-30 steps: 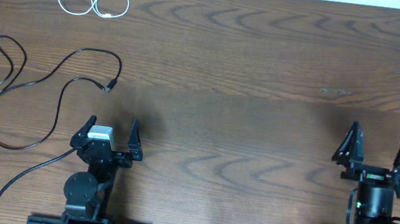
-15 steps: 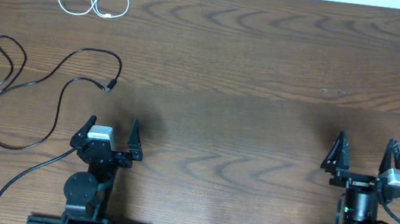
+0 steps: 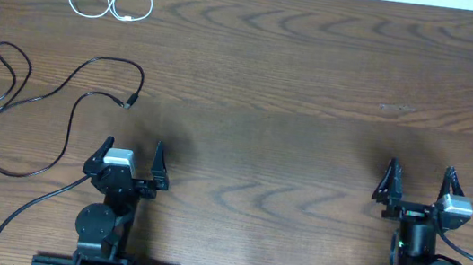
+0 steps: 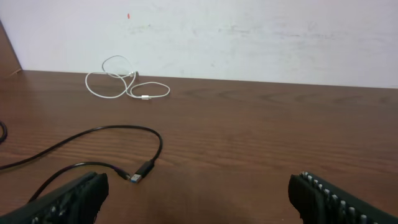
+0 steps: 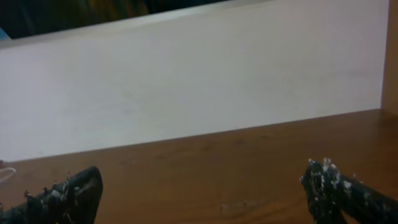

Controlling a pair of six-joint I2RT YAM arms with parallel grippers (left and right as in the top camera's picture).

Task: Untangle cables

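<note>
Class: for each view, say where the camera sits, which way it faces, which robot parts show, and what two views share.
Overhead: above the brown wooden table, facing straight down; both arms show.
Left wrist: behind the left end effector, facing the white wall; both fingers show.
Right wrist: behind the right end effector, facing that wall; both fingers show.
Shared: overhead and left wrist show the coiled white cable.

Both arms (image 3: 99,221) are black. The left gripper (image 3: 134,145) and right gripper (image 3: 421,169) each carry two dark triangular fingers (image 4: 68,199) with ridged pads (image 4: 320,190) and a silver-grey block (image 3: 118,158). Thick black leads (image 3: 34,201) trail behind.
</note>
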